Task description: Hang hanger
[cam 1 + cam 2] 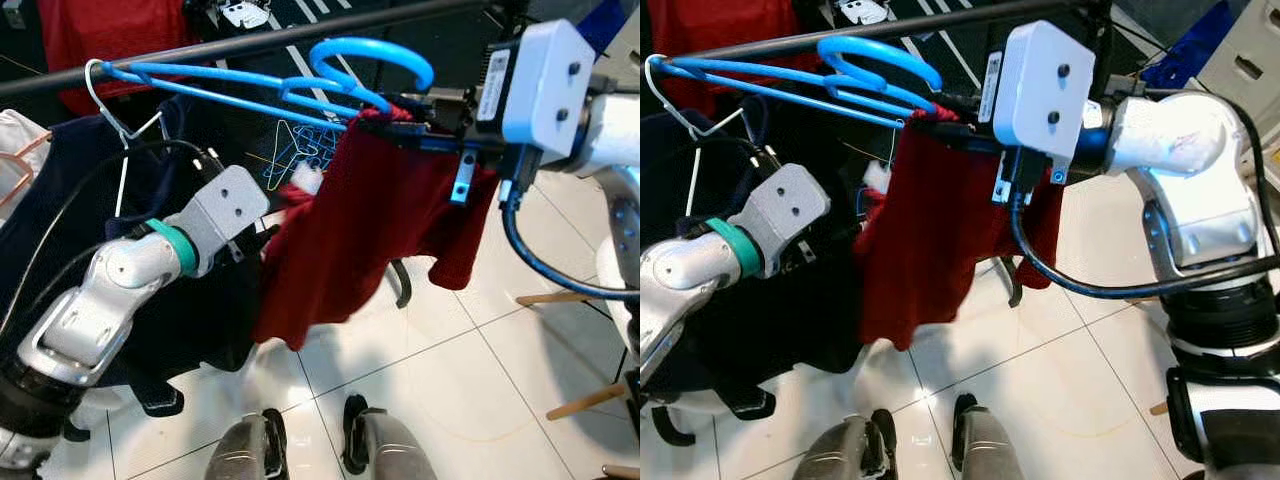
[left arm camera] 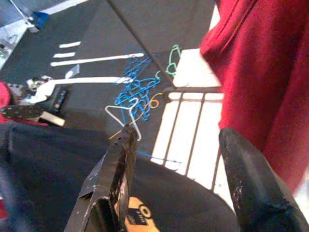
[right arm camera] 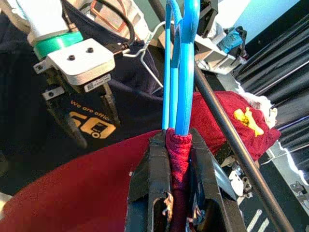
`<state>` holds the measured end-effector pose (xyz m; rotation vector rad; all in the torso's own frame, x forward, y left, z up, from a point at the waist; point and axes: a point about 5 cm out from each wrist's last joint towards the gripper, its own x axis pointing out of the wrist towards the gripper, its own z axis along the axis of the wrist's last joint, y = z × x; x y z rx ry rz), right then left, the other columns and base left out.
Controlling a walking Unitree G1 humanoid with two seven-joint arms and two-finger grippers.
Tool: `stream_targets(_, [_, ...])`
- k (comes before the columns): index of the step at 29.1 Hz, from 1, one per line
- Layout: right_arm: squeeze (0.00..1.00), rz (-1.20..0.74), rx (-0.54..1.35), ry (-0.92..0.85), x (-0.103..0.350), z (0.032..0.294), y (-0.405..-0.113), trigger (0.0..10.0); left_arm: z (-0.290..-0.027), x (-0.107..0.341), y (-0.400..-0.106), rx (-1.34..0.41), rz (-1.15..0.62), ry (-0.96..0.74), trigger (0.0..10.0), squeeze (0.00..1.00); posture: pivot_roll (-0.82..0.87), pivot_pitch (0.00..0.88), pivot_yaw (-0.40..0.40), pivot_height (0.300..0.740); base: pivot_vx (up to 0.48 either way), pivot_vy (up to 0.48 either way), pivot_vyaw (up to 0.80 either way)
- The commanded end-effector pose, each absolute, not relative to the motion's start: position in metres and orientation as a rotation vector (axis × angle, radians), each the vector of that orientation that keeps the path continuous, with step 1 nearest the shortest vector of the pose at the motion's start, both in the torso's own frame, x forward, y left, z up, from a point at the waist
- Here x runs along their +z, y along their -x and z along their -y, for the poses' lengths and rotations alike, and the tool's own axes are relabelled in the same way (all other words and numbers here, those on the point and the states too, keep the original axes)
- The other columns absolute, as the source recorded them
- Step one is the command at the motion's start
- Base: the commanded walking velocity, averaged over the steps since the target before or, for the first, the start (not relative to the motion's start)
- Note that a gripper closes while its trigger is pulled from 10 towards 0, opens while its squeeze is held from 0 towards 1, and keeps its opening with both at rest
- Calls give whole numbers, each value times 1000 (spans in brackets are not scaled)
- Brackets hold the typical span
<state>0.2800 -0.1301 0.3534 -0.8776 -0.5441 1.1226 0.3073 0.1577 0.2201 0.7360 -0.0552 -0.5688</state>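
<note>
Right gripper (image 3: 176,145) clenched on blue hanger (image 1: 370,50) and collar of red garment (image 1: 370,230), held just below black rail (image 1: 250,42). Hook tip visible below rail; no contact. Left gripper (image 2: 178,145) released, fingers (image 2: 118,159) spread, beside dark garment (image 1: 60,200) under rail. Garment's far shoulder covered by wrist camera housing.
</note>
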Motion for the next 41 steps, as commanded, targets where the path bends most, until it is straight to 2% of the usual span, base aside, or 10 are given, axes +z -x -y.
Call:
stream_targets(1, [0,580,1113,899,359,133,-274,10000,-158,217,-307,-584,48,-772,10000,0,-173,142,82,740,0,0,0])
stream_targets(5, [0,582,1113,902,360,134,-273,10000,-162,215,-311,-536,29,-752,10000,0,-175,139,83,740,0,0,0])
stream_targets(9, [0,612,1123,895,364,130,-270,10000,-154,202,-315,-516,-147,-323,10000,0,-174,137,83,740,0,0,0])
stream_targets(11, [0,612,1123,895,364,130,-270,10000,-154,202,-315,-516,-147,-323,10000,0,-174,137,83,740,0,0,0])
stream_targets(22, [0,629,1198,861,363,122,-262,10000,-142,181,-336,-426,-309,233,10000,0,-180,130,84,740,0,0,0])
stream_targets(29, [0,644,1200,854,365,120,-260,10000,-125,178,-330,-524,-381,246,10000,0,-183,128,83,740,0,0,0])
stream_targets(37, [0,672,1191,854,370,118,-259,10000,-109,148,-315,-569,-453,-80,10000,0,-185,130,84,740,0,0,0])
stream_targets(38, [0,675,1190,853,371,117,-259,10000,-109,144,-315,-542,-447,-152,8588,0,-185,130,83,740,0,0,0])
stream_targets(40, [0,675,1189,851,371,117,-259,10000,-109,143,-317,-516,-435,-193,8588,0,-185,131,83,740,0,0,0])
stream_targets(41, [0,674,1188,851,372,117,-259,10000,-111,145,-320,-478,-408,-225,0,0,-186,133,83,740,0,0,0])
